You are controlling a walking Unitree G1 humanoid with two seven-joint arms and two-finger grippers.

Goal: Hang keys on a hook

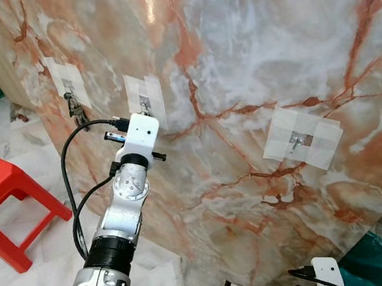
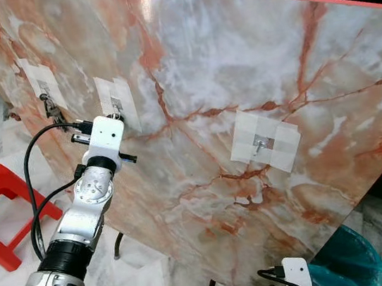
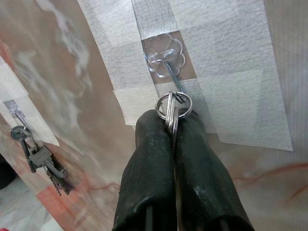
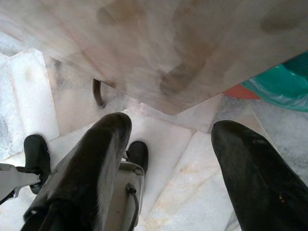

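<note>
keys (image 3: 172, 115) sit clamped between the two black fingers of the left hand (image 3: 173, 126), blades running back along the fingers and the key ring (image 3: 173, 104) standing proud of the fingertips. the ring lies just under the middle hook (image 3: 169, 72), a clear plastic flower base taped to the marble panel (image 1: 252, 70), its metal prong slanting down toward the ring. the prong's tip looks to touch or just enter the ring's upper edge; whether it is truly threaded cannot be told. that is the relation the coming move turns on: the hook lies straight ahead of the fingertips and slightly above, so the ring probably has to rise a little and settle over the prong before the fingers let go.

going left to right along the leaning panel: near its left edge a first hook (image 3: 18, 115) already carries another bunch of keys (image 3: 42, 161); the middle hook has the left hand at it; toward the right edge a third hook (image 1: 298, 142) on its tape patch hangs bare.

the left arm is plainly the nearer one. the right hand (image 4: 168, 163) hangs low beside the panel's lower right corner, fingers apart and holding nothing, over the tiled floor (image 4: 178, 192). a green bin (image 2: 350, 263) stands beyond that corner; its contents cannot be made out. a red stool (image 1: 3, 198) stands off the panel's left edge.
</note>
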